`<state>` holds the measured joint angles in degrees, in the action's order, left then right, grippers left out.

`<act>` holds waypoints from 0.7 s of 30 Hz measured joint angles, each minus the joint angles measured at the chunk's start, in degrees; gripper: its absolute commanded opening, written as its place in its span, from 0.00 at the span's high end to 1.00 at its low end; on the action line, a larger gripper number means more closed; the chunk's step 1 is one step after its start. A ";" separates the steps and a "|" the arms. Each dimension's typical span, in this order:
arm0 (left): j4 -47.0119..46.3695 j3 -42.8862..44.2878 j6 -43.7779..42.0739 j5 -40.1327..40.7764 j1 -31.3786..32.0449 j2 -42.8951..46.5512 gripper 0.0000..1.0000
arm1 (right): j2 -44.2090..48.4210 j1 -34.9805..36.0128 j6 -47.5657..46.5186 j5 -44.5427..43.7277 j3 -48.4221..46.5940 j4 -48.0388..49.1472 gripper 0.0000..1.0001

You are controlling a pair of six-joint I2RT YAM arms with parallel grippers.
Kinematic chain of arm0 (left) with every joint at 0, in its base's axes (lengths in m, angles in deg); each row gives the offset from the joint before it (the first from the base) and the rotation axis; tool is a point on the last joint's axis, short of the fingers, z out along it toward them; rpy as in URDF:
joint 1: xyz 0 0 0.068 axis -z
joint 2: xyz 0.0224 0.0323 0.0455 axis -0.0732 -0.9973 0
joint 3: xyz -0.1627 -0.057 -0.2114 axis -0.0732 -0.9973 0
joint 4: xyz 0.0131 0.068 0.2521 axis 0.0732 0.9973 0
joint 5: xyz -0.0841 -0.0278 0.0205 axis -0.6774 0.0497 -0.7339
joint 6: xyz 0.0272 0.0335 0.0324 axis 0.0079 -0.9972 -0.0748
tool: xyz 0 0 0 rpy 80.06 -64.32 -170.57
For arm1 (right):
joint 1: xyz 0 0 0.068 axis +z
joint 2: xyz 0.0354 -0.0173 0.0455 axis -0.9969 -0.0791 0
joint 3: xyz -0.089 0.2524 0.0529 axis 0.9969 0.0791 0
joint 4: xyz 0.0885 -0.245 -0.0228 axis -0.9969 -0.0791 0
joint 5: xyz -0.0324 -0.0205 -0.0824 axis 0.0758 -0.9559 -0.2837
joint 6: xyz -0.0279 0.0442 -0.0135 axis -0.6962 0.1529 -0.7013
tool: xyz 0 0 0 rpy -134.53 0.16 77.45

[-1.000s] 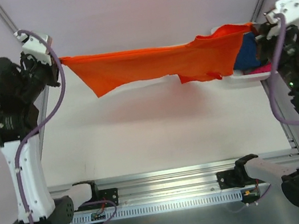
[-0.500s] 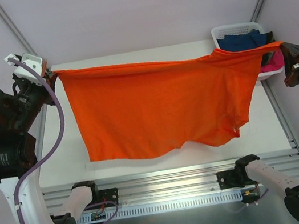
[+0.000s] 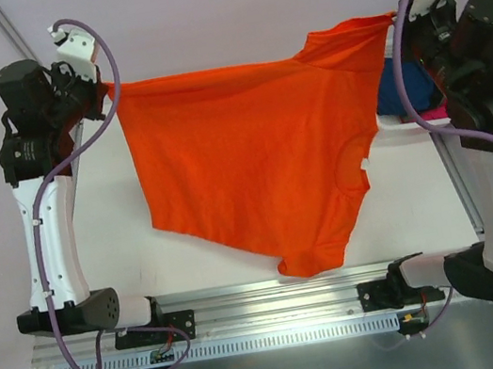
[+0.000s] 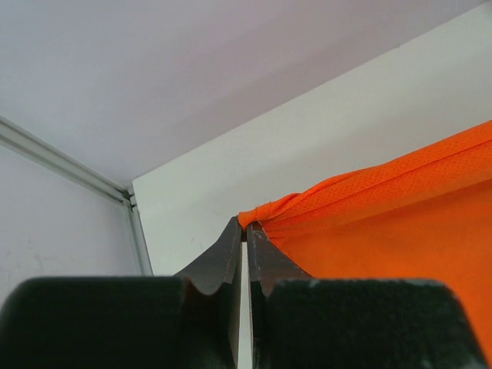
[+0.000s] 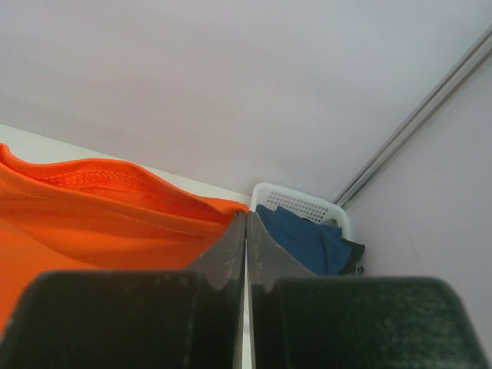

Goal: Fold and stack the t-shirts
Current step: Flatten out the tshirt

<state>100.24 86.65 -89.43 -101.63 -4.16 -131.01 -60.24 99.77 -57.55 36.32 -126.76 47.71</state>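
Observation:
A bright orange t-shirt (image 3: 249,146) hangs stretched in the air between my two grippers, its lower part drooping towards the table's near edge. My left gripper (image 3: 101,86) is shut on the shirt's left top corner (image 4: 257,214). My right gripper (image 3: 389,18) is shut on its right top corner (image 5: 219,206). The orange cloth fills the right of the left wrist view (image 4: 400,231) and the left of the right wrist view (image 5: 92,207). A navy blue t-shirt (image 3: 401,85) (image 5: 307,234) and a hot pink t-shirt (image 3: 435,113) lie in the basket, partly hidden.
A white slotted plastic basket (image 5: 296,201) stands at the table's far right corner, behind the shirt's right edge (image 3: 403,126). The white table (image 3: 112,237) has metal rails along its sides and front. Both arm bases sit at the near edge.
Both grippers have moved inward with the shirt. The shirt, spread wide half a second ago, now hangs narrower and longer, its bottom edge slanting down to the right.

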 measured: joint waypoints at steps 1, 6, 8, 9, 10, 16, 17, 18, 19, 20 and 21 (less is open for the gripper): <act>0.00 1.64 0.28 0.26 -0.02 -1.11 1.00 | -1.66 -0.04 0.09 0.00 -1.25 0.13 0.99; -0.96 8.59 1.55 0.44 0.00 -1.84 1.00 | -2.54 -0.20 0.22 -0.37 -3.63 0.42 0.99; -1.62 9.57 1.55 0.50 0.00 -0.37 1.00 | -1.03 -0.20 0.24 -0.46 -3.87 0.79 0.99; -1.70 9.73 1.53 0.52 0.00 0.63 1.00 | 0.04 -0.20 0.24 -0.57 -3.82 0.76 0.99; -1.73 9.75 1.51 0.55 0.00 1.64 1.00 | 1.25 -0.20 0.24 -0.61 -3.80 0.76 0.99; -2.54 5.25 1.53 0.50 0.02 11.93 1.00 | 10.71 -1.11 1.25 -0.15 -1.51 0.59 0.99; -2.43 3.89 1.53 0.46 0.02 14.03 1.00 | 12.09 -1.40 1.55 0.09 -1.38 0.17 0.99; -2.47 2.73 1.55 0.44 0.02 15.85 1.00 | 13.40 -1.60 1.84 0.33 -1.36 -0.11 0.99; -2.49 1.66 1.57 0.44 0.02 17.68 1.00 | 14.60 -1.75 2.05 0.63 -1.55 -0.52 0.99; -2.45 0.90 1.62 0.37 0.02 19.32 1.00 | 15.41 -1.81 2.25 0.87 -1.88 -0.94 0.99; -2.54 0.35 1.70 0.26 0.02 20.79 1.00 | 16.11 -1.86 2.38 1.07 -2.60 -1.53 0.99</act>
<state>97.70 87.00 -87.73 -101.37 -4.14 -110.22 -44.13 97.91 -55.17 37.39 -129.36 46.18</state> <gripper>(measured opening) 0.010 0.009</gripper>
